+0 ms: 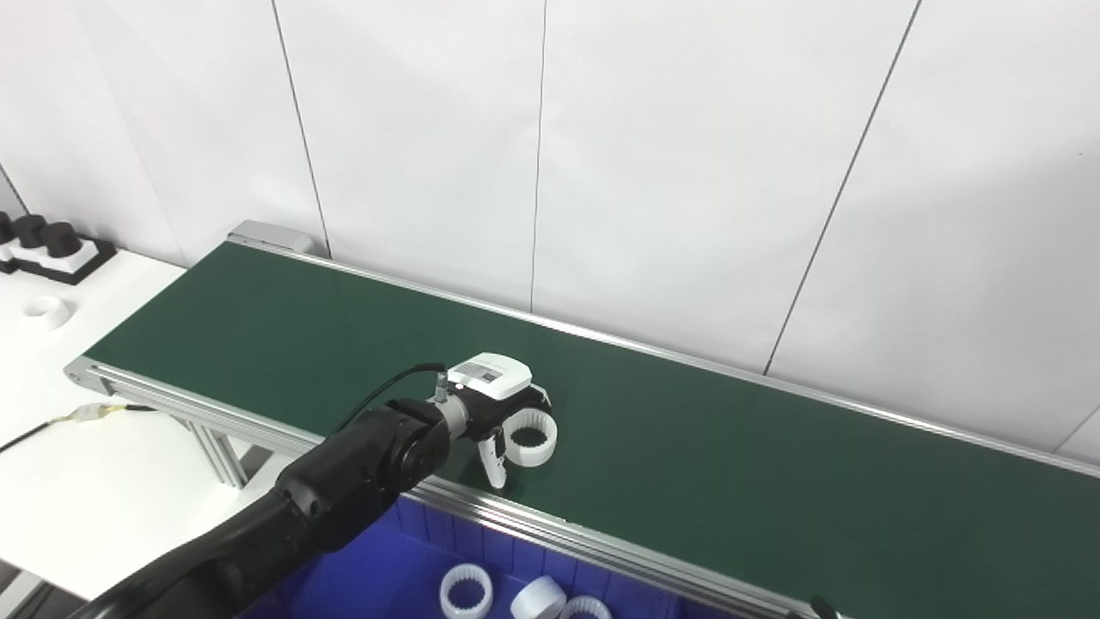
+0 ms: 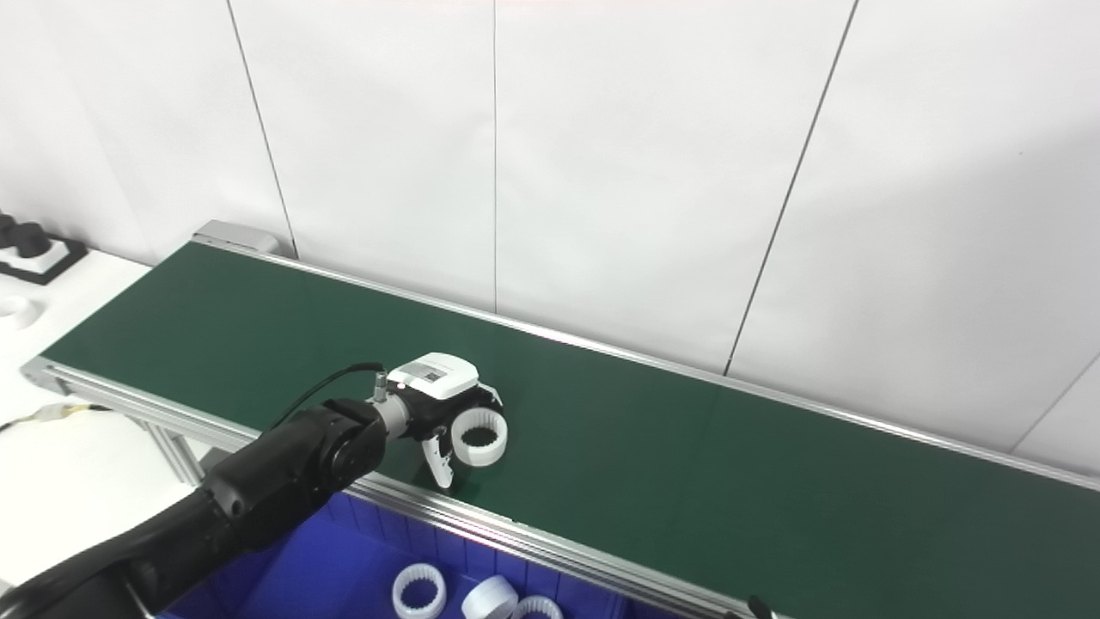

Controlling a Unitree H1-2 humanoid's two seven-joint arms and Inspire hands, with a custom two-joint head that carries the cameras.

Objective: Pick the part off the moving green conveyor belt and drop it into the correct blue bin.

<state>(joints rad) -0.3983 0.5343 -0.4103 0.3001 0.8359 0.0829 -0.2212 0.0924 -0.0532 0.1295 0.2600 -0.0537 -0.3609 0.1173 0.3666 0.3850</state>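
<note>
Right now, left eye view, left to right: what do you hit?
Black knobs on a tray → loose white ring on the table → cable connector → left hand → white ring part at its fingers.

Blue bin (image 1: 378, 576) cut off below, black holders (image 1: 51, 249) (far left) cropped

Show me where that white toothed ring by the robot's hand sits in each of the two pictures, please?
Left eye view: the white ring is held above the green belt, left of centre, at the tips of the left hand.
Right eye view: the same ring appears further left, at the same height in the picture.
Shared landmark: the blue bin below the belt's near rail, with similar white rings inside.
</note>
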